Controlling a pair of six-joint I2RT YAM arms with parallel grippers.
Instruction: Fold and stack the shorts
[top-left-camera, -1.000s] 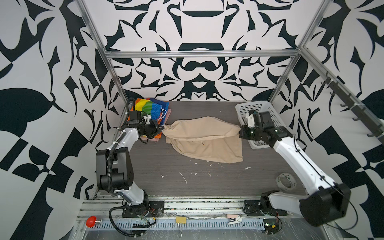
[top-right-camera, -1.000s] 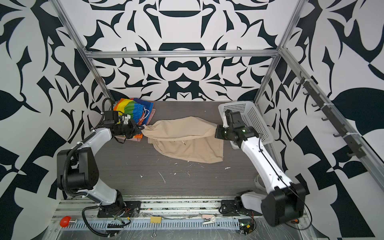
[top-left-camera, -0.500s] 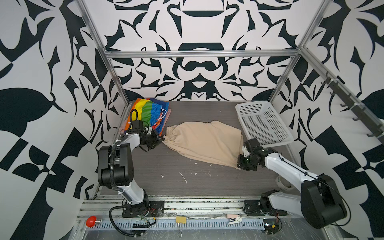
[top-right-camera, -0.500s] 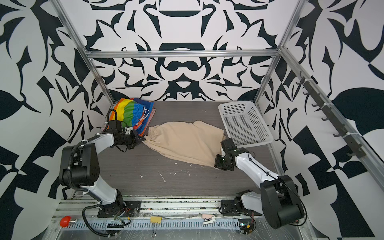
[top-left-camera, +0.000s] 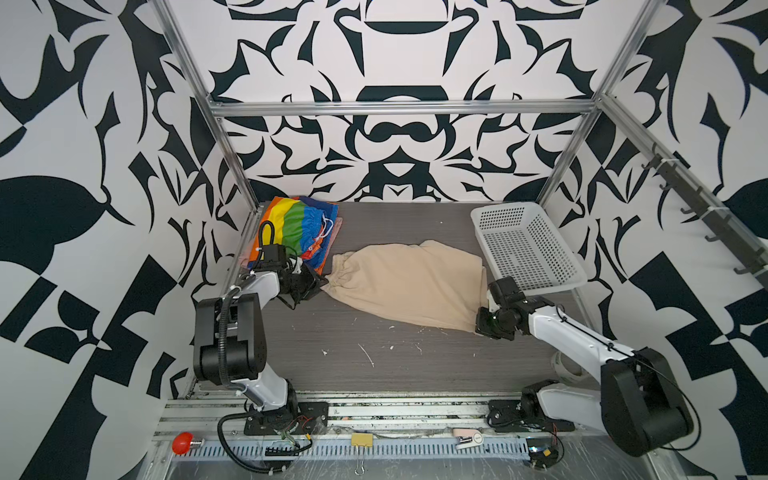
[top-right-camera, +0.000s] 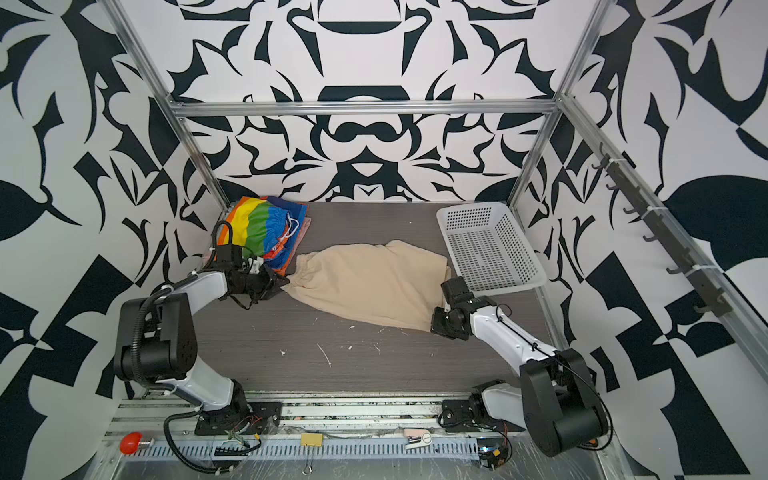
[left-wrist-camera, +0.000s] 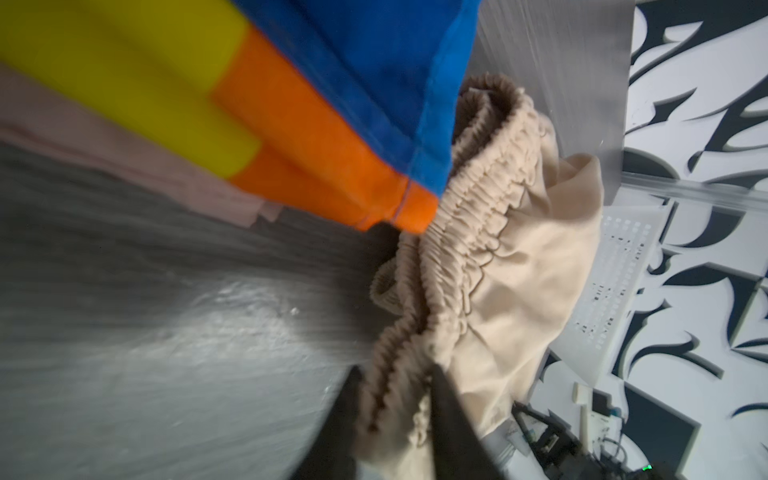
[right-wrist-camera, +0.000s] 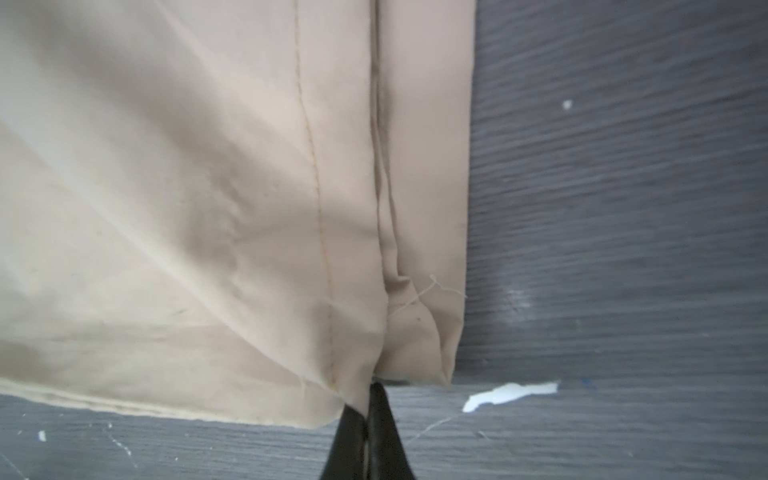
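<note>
Spreading beige shorts (top-left-camera: 407, 286) flat across mid-tabletop (top-left-camera: 374, 365), waistband leftward. Straddling that gathered waistband with left pincer (left-wrist-camera: 395, 370), jaws apart, cloth between them. Pinching the near-right hem corner with right pincer (right-wrist-camera: 370, 395), jaws together. Just beside the waistband, back left: rainbow shorts (top-left-camera: 297, 224) stacked on pink shorts (left-wrist-camera: 124, 153). Back right, well apart from the stack: basket (top-left-camera: 528, 249).
</note>
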